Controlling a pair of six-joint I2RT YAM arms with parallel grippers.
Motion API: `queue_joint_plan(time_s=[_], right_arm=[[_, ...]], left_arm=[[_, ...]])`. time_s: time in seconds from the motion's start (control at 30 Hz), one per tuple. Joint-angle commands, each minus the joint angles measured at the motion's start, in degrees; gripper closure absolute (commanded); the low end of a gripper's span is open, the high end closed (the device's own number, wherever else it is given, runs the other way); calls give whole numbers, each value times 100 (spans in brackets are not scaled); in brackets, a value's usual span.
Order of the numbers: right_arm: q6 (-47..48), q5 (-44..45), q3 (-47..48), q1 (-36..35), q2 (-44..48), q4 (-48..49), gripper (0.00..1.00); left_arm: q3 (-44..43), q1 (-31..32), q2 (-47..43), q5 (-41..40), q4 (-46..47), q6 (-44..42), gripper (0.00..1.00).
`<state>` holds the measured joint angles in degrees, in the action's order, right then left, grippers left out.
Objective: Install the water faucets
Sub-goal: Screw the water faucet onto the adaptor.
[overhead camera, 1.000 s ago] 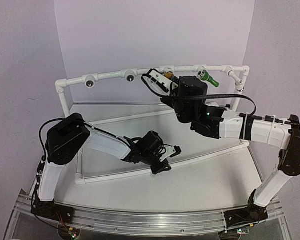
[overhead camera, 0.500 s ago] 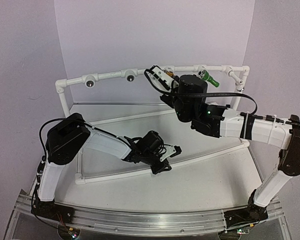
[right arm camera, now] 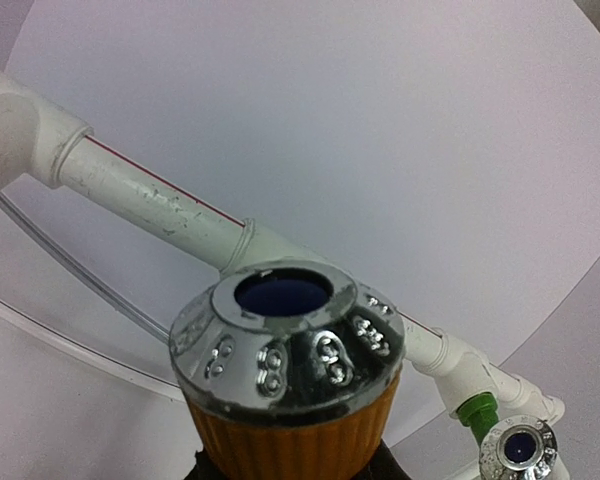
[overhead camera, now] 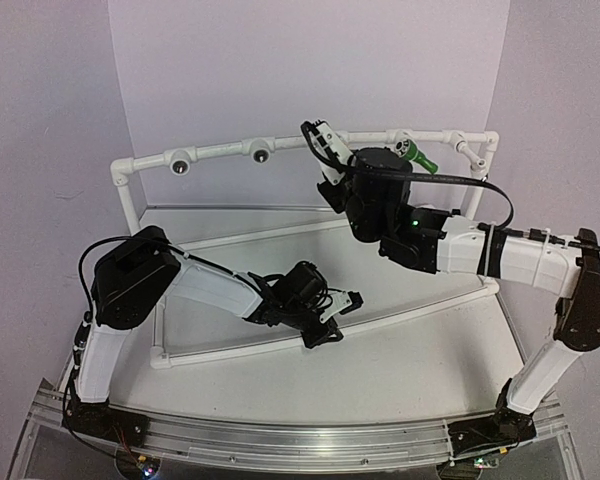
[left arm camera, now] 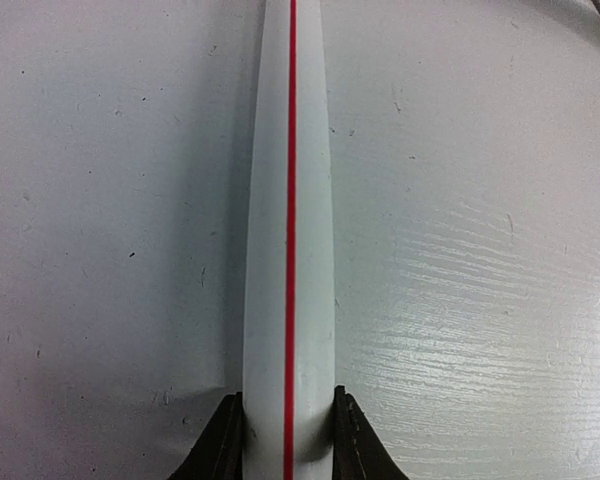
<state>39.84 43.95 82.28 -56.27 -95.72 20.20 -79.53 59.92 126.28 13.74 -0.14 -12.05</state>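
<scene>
My right gripper (overhead camera: 323,138) is up at the back rail of the white pipe frame (overhead camera: 220,152). In the right wrist view it (right arm camera: 290,468) is shut on the yellow-orange faucet (right arm camera: 290,420), whose chrome cap with a blue centre faces the camera, just in front of the rail (right arm camera: 150,190). In the top view that faucet is hidden by the fingers. The green faucet (overhead camera: 417,155) sits on the rail to the right; it also shows in the right wrist view (right arm camera: 477,410). My left gripper (overhead camera: 345,300) is shut on the front white pipe (left arm camera: 290,200), which has a red line.
Two dark round sockets (overhead camera: 181,166) (overhead camera: 261,152) sit on the left half of the back rail. A white tee sits on the rail at the left of the right wrist view. The frame's right post (overhead camera: 477,190) stands behind my right arm.
My right gripper has turned in place with the yellow-orange faucet at the rail. The left gripper has not moved.
</scene>
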Motion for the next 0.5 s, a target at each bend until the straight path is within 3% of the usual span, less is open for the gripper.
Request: queue_joint_plan(time_s=[0.0,0.47], right_arm=[[-694,40,260,187,-131,353,100],[-1925,-25,157,343,-87,379,100]], left_arm=[[273,266,561,1040,-1405,3,100],[288,266,551,1048,-1410,17,100]])
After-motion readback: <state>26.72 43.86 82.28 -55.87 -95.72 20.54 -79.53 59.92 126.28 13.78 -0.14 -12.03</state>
